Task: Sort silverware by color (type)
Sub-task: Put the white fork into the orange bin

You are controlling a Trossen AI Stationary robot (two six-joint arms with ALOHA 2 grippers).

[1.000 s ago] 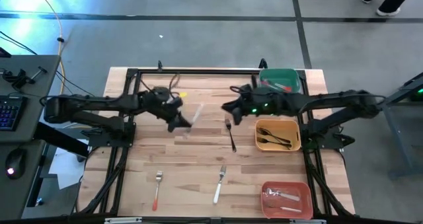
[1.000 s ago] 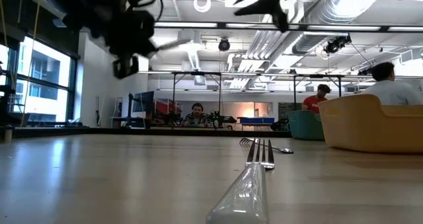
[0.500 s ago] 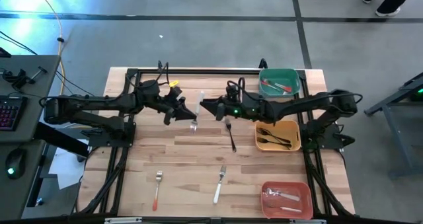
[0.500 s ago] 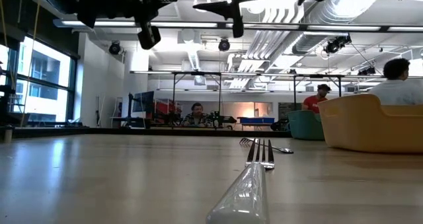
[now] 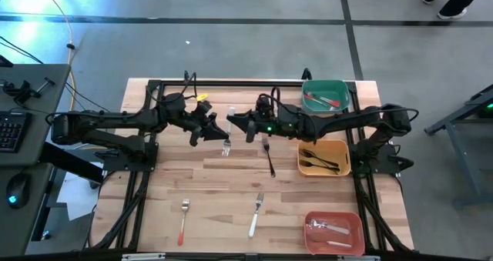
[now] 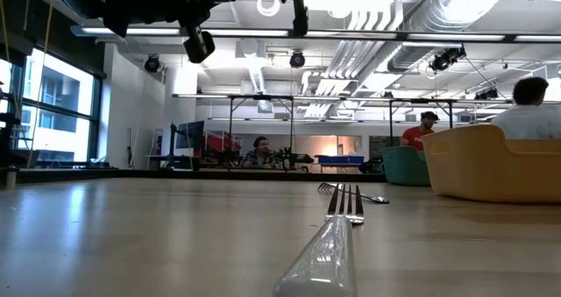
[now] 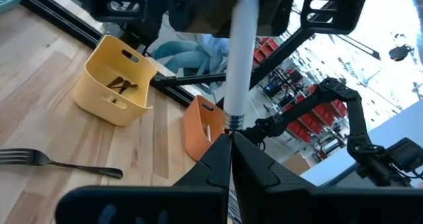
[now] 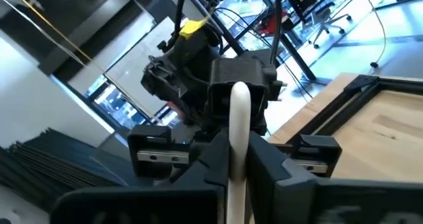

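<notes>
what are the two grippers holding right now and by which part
Both grip one white-handled fork in mid-air: the left gripper near its metal head, the right gripper on the handle's free end.

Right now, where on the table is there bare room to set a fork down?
Bare wood lies left of the red-handled fork and between it and the white-handled fork. Crowded: the right edge with three bins, and mid-table, where both grippers meet.

overhead view, table-level view, two wrist close-ups

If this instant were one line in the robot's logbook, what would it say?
phase: mid-air handover | item: white-handled fork | left gripper: shut on fork | right gripper: closing around handle | bins: untouched
</notes>
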